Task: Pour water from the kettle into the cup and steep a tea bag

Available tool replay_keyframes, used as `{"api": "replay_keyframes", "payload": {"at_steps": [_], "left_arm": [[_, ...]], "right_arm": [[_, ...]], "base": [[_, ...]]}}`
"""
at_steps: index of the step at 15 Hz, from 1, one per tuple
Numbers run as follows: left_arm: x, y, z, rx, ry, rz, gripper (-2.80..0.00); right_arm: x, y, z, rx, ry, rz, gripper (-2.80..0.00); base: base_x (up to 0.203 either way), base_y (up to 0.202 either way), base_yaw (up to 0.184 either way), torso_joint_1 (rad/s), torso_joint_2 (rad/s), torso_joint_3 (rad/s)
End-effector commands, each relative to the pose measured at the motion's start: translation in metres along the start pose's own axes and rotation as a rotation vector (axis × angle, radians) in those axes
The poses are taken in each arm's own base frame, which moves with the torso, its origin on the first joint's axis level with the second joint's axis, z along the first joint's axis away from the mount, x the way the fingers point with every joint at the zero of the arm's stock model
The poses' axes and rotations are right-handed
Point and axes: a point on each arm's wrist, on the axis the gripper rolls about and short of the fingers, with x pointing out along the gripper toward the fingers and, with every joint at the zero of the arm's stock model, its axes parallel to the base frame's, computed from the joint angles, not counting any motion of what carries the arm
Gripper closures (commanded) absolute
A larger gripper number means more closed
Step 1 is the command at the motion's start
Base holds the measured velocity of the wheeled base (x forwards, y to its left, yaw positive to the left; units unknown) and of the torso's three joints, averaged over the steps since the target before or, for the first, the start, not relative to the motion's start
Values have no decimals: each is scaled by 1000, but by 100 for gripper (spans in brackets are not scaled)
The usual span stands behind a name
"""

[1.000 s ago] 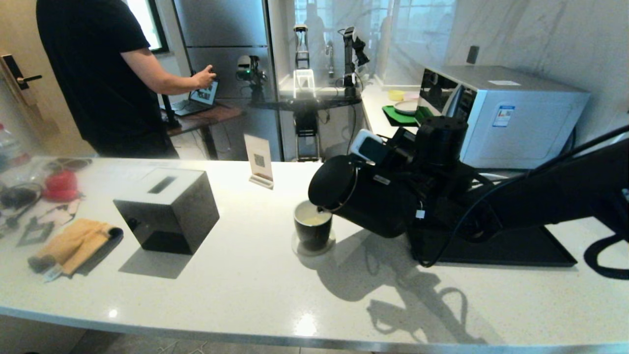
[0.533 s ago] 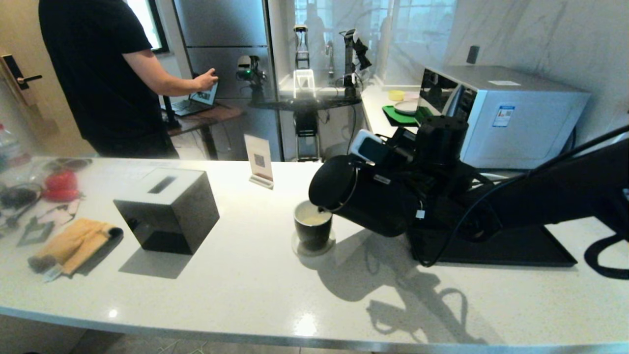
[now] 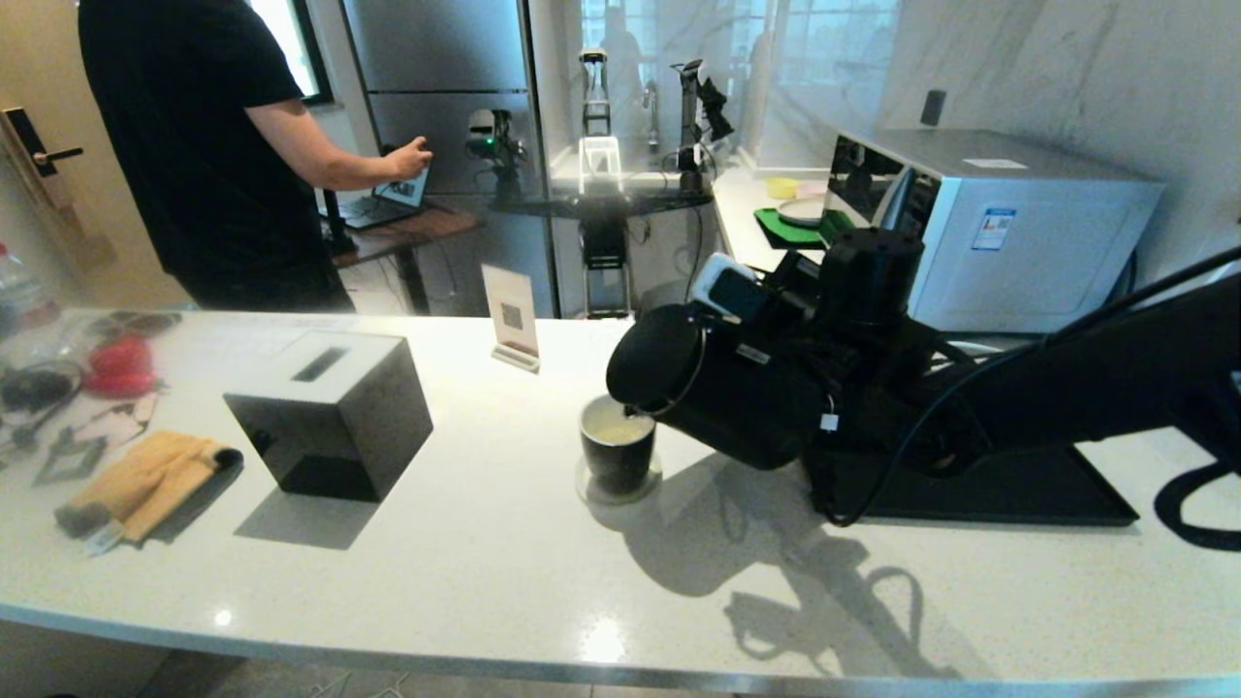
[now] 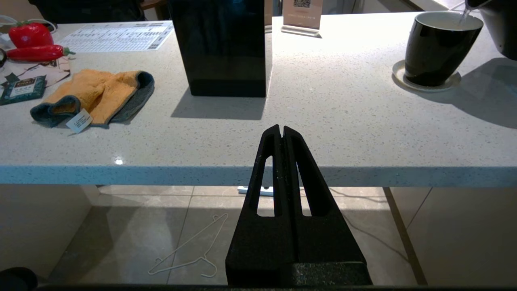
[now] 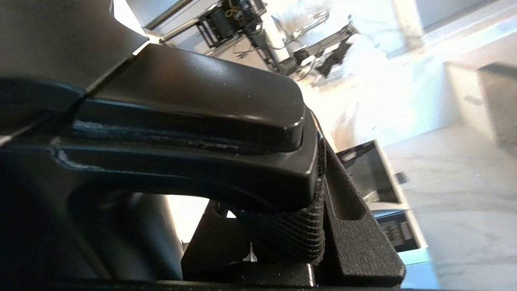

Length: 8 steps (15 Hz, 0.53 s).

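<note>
Little legible text on the counter

A QR code marks the small standing card [image 3: 511,320] near the counter's far edge; the printed sheet [image 4: 115,36] carries print too small to read.

The head view looks down across the white speckled countertop [image 3: 485,562]. The left wrist view looks level from above its front edge, sharing the glossy black white-lined cup [image 4: 438,48] at upper right [image 3: 618,448]. The right wrist view sits tight against the matte black kettle handle [image 5: 181,121].
</note>
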Motion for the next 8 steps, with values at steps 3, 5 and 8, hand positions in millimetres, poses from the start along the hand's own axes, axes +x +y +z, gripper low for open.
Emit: {"api": "replay_keyframes", "payload": {"at_steps": [3,5,8], "left_arm": [[0,0,0,0,-1,0,0],[0,0,0,0,-1,0,0],[0,0,0,0,-1,0,0]], "right_arm": [[-1,-7,2,23,-1,-19,0],[-1,-8,1,34,1,-21,0],[-2,-10,1,72,13,-29,0]], "base": [[0,0,0,0,0,0],[0,0,0,0,0,0],[0,0,0,0,0,0]]}}
